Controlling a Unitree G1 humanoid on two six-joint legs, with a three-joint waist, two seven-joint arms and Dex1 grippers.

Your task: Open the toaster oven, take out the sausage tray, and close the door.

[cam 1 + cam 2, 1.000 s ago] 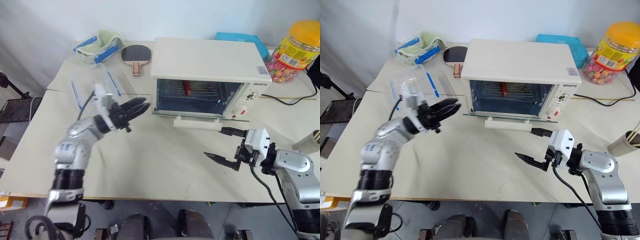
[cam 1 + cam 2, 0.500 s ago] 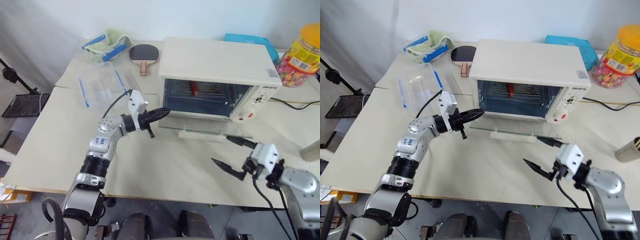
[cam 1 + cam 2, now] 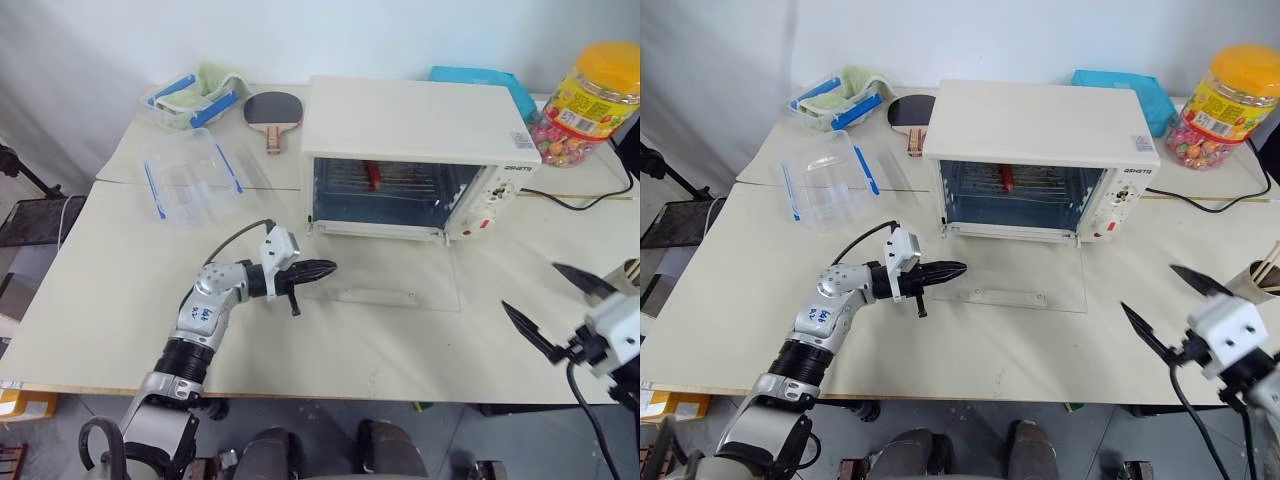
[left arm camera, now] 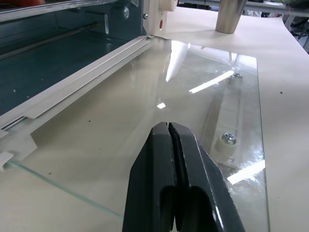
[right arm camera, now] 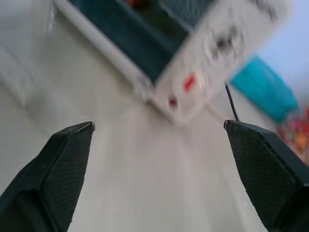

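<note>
Door lies flat on bench, fragile glass. Tray inside oven: stiff, greasy; grip front rim. Left pincer closed empty; right pincer wide.

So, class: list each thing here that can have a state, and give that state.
toaster oven: open.
door: folded flat on the table.
sausage tray: inside the oven.
clear plastic box: lid off.
left gripper: jaws shut, empty.
right gripper: jaws wide open, empty.
</note>
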